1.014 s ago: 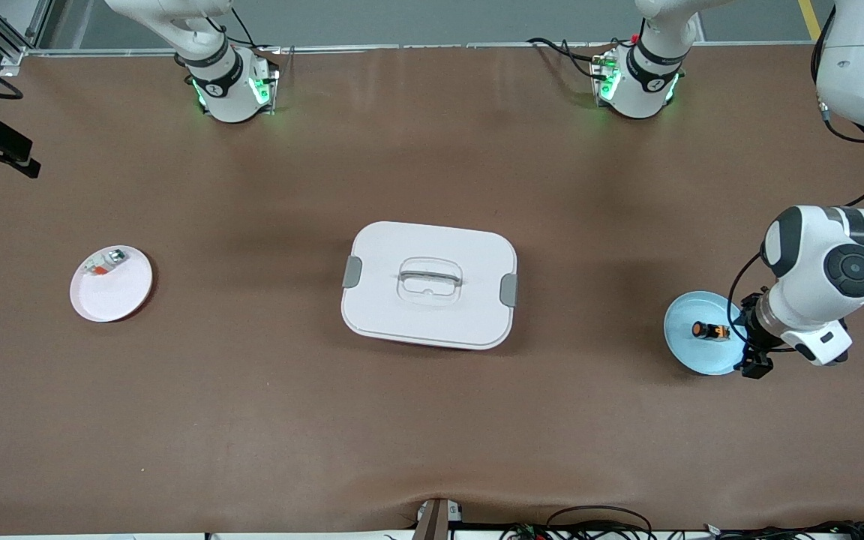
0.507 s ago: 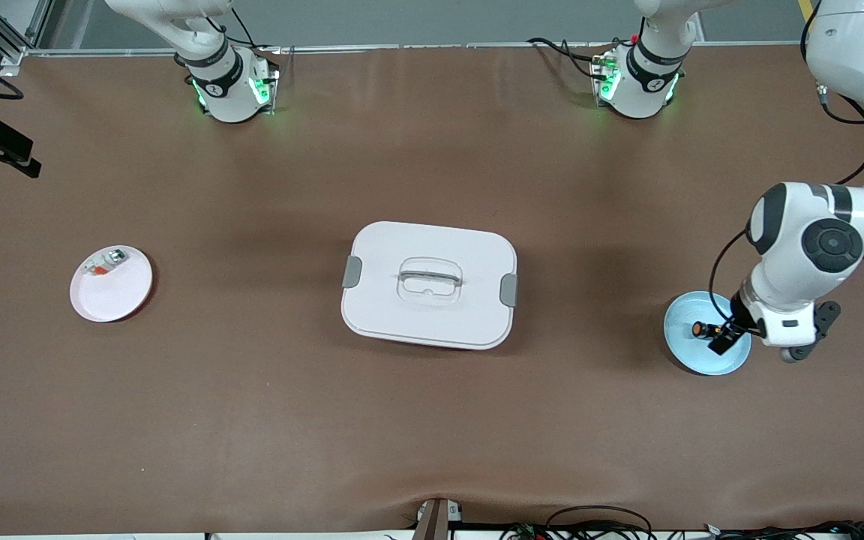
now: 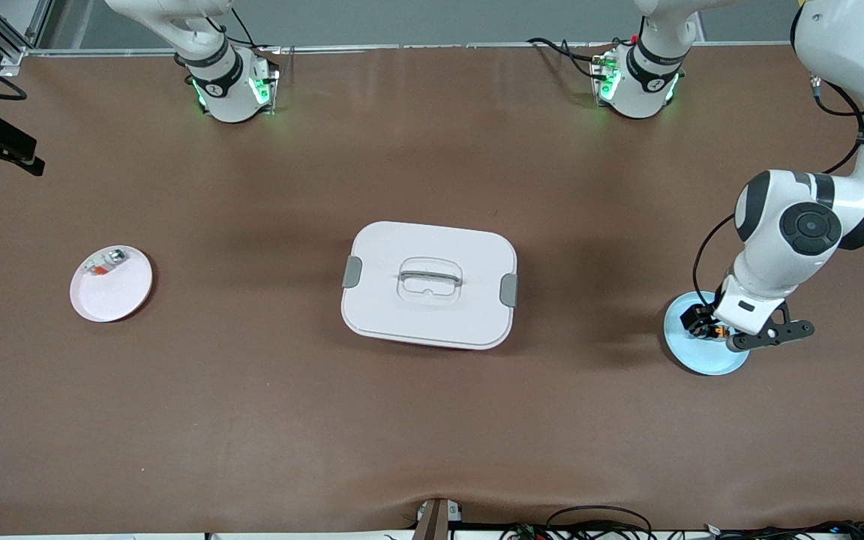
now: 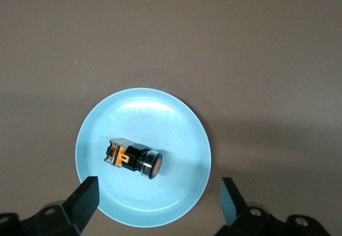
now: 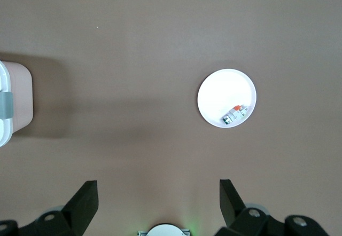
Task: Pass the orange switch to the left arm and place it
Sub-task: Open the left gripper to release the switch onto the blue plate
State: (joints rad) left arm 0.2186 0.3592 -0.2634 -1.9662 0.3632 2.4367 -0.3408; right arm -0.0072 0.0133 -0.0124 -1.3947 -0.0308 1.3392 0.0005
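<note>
The orange switch (image 4: 133,159), a small black cylinder with an orange end, lies on its side in a pale blue plate (image 4: 179,119) at the left arm's end of the table. My left gripper (image 4: 157,204) hangs open just over that plate (image 3: 706,358), fingers pointing down and wide apart, with the switch not between them. The left hand (image 3: 748,309) covers much of the switch in the front view. The white box (image 3: 429,283) stands at the table's middle. My right gripper (image 5: 158,204) is open and empty, high over the table by its own base.
A pink plate (image 3: 111,283) with a small silver-white piece with a red bit (image 3: 106,264) sits at the right arm's end of the table. The box's grey latches (image 3: 508,290) face the two plates. Brown mat lies between box and plates.
The left hand has swung in over the blue plate and turned, so its fingers now hang above the switch. The right arm has not moved.
</note>
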